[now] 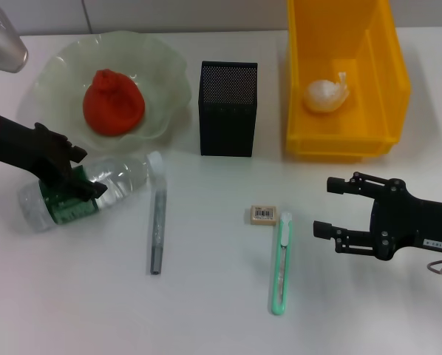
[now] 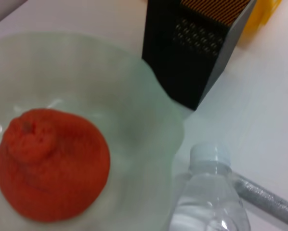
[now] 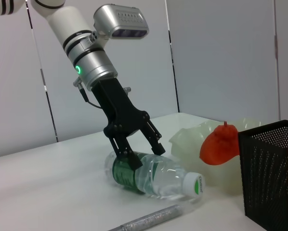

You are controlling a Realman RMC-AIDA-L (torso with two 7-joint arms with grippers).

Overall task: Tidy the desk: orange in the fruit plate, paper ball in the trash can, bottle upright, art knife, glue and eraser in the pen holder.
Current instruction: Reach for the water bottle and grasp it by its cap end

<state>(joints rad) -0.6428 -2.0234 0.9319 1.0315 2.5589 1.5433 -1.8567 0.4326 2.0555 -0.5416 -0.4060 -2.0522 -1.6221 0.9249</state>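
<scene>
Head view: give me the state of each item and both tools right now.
Orange: in fruit plate.
Paper ball: in yellow bin.
Bottle: lying on its side, capped.
Left tool: fingers open above the bottle.
Right tool: open, hovering, empty.
Glue, eraser, art knife: on desk.
Pen holder: upright.
</scene>
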